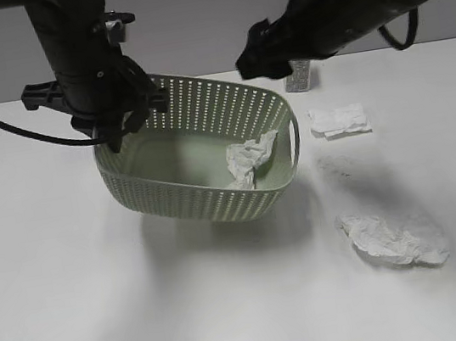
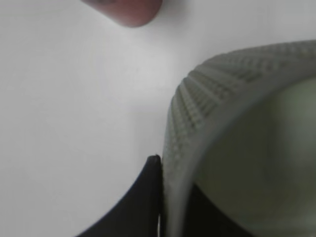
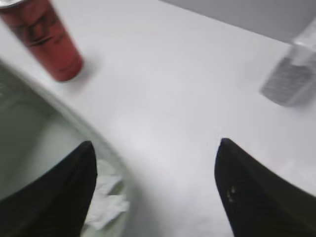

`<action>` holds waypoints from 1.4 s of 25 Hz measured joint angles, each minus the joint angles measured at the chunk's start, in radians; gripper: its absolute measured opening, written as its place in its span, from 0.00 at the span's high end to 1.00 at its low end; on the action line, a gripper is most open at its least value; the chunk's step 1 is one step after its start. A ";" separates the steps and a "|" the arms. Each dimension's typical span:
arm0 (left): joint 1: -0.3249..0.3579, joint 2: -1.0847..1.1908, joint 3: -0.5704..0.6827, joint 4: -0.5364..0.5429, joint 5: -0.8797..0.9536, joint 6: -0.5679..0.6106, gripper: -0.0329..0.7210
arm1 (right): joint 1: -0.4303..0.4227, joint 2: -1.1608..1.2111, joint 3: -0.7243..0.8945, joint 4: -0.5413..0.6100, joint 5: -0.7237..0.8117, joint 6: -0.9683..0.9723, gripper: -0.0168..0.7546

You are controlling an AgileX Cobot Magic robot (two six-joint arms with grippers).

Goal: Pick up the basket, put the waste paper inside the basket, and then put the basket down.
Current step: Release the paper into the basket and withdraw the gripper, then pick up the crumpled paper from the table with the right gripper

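Note:
The pale green perforated basket [image 1: 189, 198] hangs tilted above the table, its right side lower. My left gripper [image 1: 113, 136] is shut on the basket's left rim, which fills the right of the left wrist view [image 2: 207, 98]. One crumpled white paper [image 1: 250, 160] lies inside the basket at its right end; it also shows in the right wrist view [image 3: 106, 207]. A second, flatter paper [image 1: 339, 119] lies on the table right of the basket. A third crumpled paper [image 1: 393, 240] lies nearer the front right. My right gripper [image 3: 155, 187] is open and empty, above the basket's back right.
A red can [image 3: 47, 39] stands on the white table beyond the basket. A small white carton [image 1: 300, 78] stands behind the flat paper, and shows blurred in the right wrist view [image 3: 291, 81].

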 joint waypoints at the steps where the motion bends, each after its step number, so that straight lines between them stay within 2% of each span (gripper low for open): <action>1: 0.000 0.000 0.000 0.001 0.000 0.000 0.96 | -0.039 0.006 -0.002 -0.002 -0.008 0.005 0.25; 5: 0.000 0.000 0.000 0.002 -0.004 0.000 0.96 | -0.148 0.081 -0.003 -0.051 -0.104 0.016 0.25; 9: 0.000 0.000 0.000 0.002 -0.010 0.000 0.96 | -0.169 0.201 -0.003 -0.145 -0.279 0.016 0.25; 13: 0.000 0.000 0.000 0.002 -0.011 0.000 0.96 | -0.169 0.332 -0.003 -0.170 -0.433 0.018 0.25; 16: 0.000 0.000 0.000 0.002 -0.011 0.000 0.96 | -0.169 0.408 -0.003 -0.172 -0.473 0.018 0.25; 24: 0.000 0.000 0.000 0.001 -0.013 0.000 0.96 | -0.169 0.471 -0.005 -0.172 -0.463 0.094 0.27; 27: 0.000 0.000 0.000 0.001 -0.020 0.000 0.96 | -0.169 0.473 -0.012 -0.170 -0.424 0.108 0.37; 32: 0.000 0.000 0.000 0.001 -0.023 0.000 0.96 | -0.165 0.467 -0.022 -0.175 -0.349 0.111 0.83; 33: 0.000 0.000 0.000 0.001 -0.023 0.000 0.96 | -0.165 0.460 -0.022 -0.184 -0.330 0.111 0.90; 35: 0.000 0.000 0.000 0.001 -0.023 0.000 0.96 | -0.165 0.444 -0.021 -0.211 -0.290 0.111 0.97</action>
